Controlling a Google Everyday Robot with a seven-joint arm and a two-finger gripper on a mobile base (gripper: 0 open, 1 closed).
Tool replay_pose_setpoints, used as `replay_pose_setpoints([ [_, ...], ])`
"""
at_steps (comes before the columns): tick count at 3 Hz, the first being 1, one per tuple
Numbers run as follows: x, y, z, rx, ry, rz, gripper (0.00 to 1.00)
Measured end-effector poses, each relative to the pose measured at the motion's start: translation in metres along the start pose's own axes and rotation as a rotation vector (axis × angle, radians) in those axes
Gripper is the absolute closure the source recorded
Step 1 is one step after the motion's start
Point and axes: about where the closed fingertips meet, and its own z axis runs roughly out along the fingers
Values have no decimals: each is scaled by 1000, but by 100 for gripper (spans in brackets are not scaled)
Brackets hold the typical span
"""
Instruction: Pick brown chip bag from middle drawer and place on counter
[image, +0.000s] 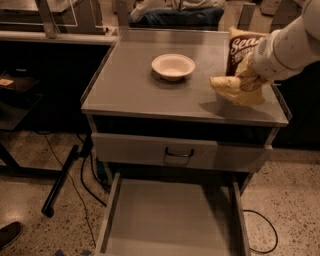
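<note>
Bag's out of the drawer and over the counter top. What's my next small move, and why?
Probably lower the gripper a little: it holds the crinkly brown chip bag over the flat grey metal counter, right of the white bowl, a shadow beneath suggesting it isn't resting yet.

The arm (292, 42) is a thick, smooth white shell with rounded contours, broadening away from the gripper (246, 74). The gripper sits at the arm's lower-left end, over the right side of the counter (135, 92). Just behind the gripper, the white casing carries a greyish speckled patch (261, 48).
</note>
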Motion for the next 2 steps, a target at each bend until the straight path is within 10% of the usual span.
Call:
replay_pose_setpoints([
  [2,-26,1,28,7,47,-15,100],
])
